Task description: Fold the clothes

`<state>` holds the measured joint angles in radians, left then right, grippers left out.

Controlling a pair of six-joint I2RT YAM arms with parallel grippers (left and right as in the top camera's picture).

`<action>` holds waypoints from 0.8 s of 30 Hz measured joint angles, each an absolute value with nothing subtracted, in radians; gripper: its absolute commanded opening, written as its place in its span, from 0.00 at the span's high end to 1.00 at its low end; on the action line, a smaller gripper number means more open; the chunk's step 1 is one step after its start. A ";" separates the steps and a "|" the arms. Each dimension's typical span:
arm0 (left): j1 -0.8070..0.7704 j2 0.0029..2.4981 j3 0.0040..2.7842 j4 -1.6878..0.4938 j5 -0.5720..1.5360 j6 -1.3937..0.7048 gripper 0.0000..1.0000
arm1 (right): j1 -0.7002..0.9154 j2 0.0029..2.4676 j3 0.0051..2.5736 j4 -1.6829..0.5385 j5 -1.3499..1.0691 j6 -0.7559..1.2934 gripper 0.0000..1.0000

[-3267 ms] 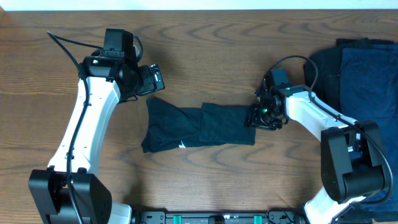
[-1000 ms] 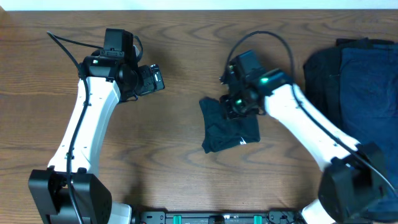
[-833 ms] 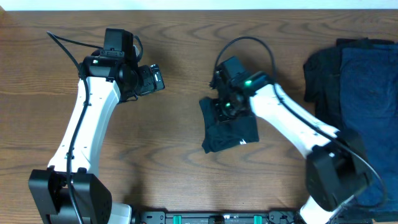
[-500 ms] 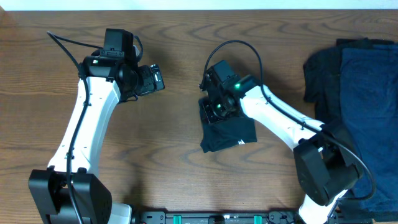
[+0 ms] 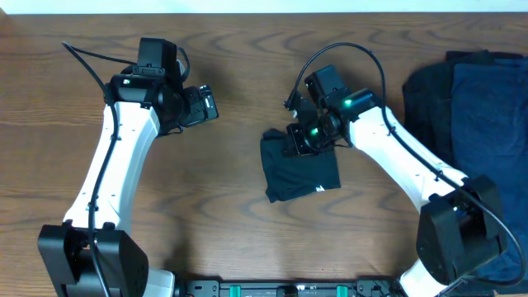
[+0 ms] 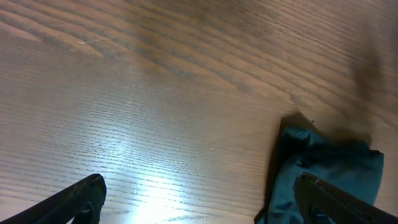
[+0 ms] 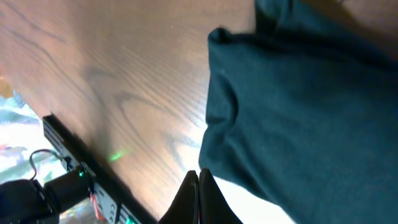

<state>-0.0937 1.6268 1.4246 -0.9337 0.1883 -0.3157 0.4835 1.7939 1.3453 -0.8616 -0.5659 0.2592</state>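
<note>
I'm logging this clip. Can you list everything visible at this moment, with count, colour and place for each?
folded T-shirt: one, black, table centre; small white label at its lower right edge
garment pile: at least two pieces, a black piece and a navy blue piece, at the table's right edge
table: one, brown wood grain, under everything
rail: one, black with green parts, along the near edge
left arm: one, white and black, left side
left hand: one, black, open and empty, over bare wood
right arm: one, white and black, reaching in from the right
right hand: one, black, shut, at the folded T-shirt's top edge
</note>
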 measured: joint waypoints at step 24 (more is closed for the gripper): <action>-0.094 1.627 1.425 -0.934 0.189 -0.316 0.02 | 0.562 1.790 0.914 -0.376 -0.480 0.475 0.99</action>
<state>-0.0937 1.6268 1.4246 -0.9337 0.1886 -0.3157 0.5621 1.7905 0.9142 -0.3756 -0.4805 0.4747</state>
